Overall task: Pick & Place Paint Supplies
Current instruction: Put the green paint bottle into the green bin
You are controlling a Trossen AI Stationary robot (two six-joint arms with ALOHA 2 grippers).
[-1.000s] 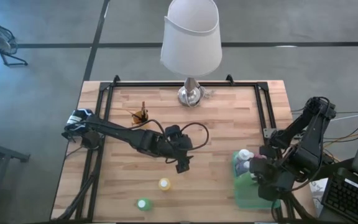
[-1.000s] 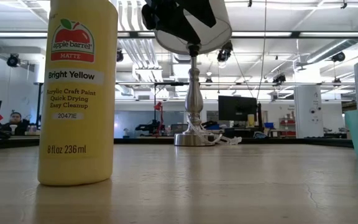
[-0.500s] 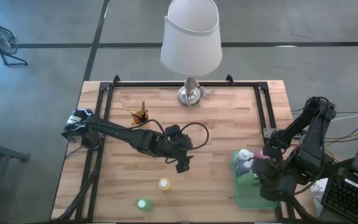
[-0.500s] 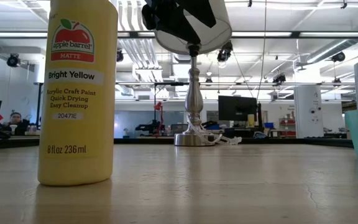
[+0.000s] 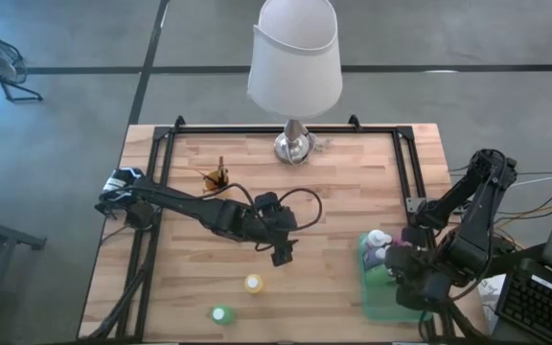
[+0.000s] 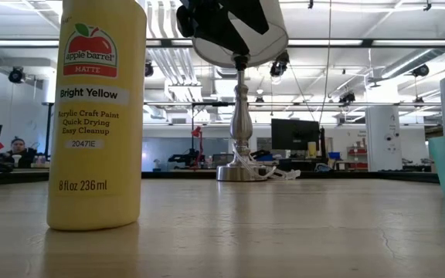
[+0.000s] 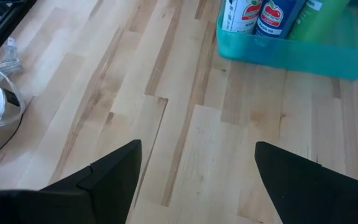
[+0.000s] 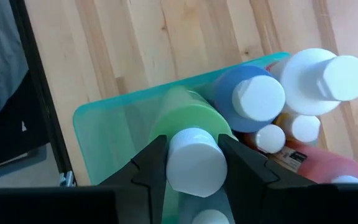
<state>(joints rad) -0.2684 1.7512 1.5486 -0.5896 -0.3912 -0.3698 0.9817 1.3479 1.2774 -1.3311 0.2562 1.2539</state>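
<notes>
My right gripper (image 8: 193,152) hangs over the teal tray (image 8: 98,111) at the table's right near corner, shut on a light green paint bottle (image 8: 188,118). Beside it in the tray stand a blue bottle (image 8: 258,96), a white bottle (image 8: 325,78) and a pink one (image 8: 328,167), all white-capped. My left gripper (image 5: 281,256) hovers open over the middle of the table, holding nothing. A yellow bottle (image 5: 253,283) and a green bottle (image 5: 219,313) stand upright on the wood near the front edge. My right gripper pinches the light green bottle by its white cap (image 8: 194,163), one finger (image 8: 151,171) on each of two opposite sides. The fingers come from above, pointing steeply down. The bottle hangs roughly upright below them, its body inside the tray's walls; its bottom is hidden.
A lamp with a white shade (image 5: 295,57) stands at the far middle of the table, on a metal base (image 5: 293,146). A small dark and orange thing (image 5: 217,176) lies at the far left. A black frame (image 5: 166,139) runs along the table's sides. Bare wood (image 7: 185,124) lies under my left gripper.
My right gripper has sunk a little toward the tray, carrying the light green bottle with it. The jaws have kept the same gap.
</notes>
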